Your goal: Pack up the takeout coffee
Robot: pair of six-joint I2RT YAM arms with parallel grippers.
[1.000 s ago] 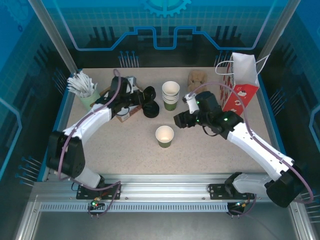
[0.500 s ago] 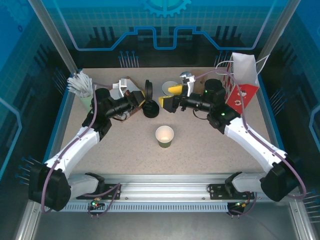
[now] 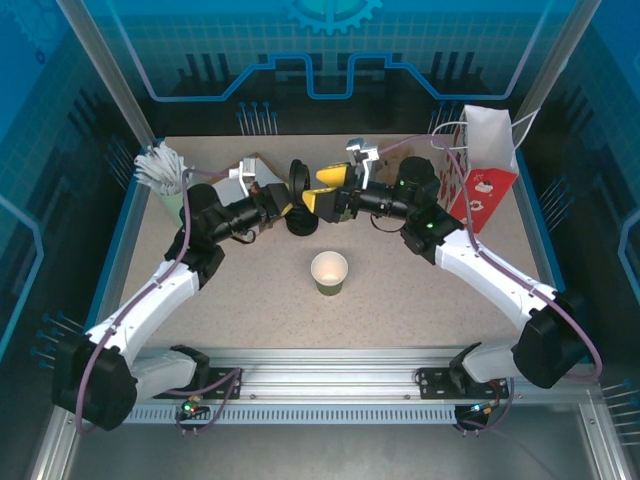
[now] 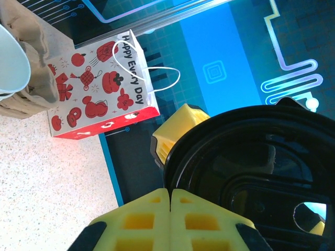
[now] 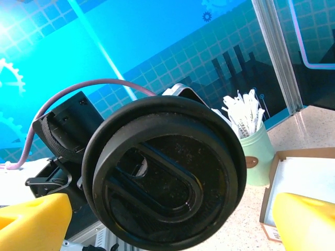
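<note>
Top external: wide-open right gripper (image 3: 312, 190) has reached the lid (image 3: 296, 176) the left gripper (image 4: 170, 206) pinches, apparently untouched.

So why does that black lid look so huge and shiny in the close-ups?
Left wrist: the lid sits right at the lens, so it looms, and its glossy plastic catches pale highlights. Right wrist: same closeness; the yellow fingers in the corners look soft, and glare washes out the top left. Top external: evenly lit, sharp, lid small.
</note>
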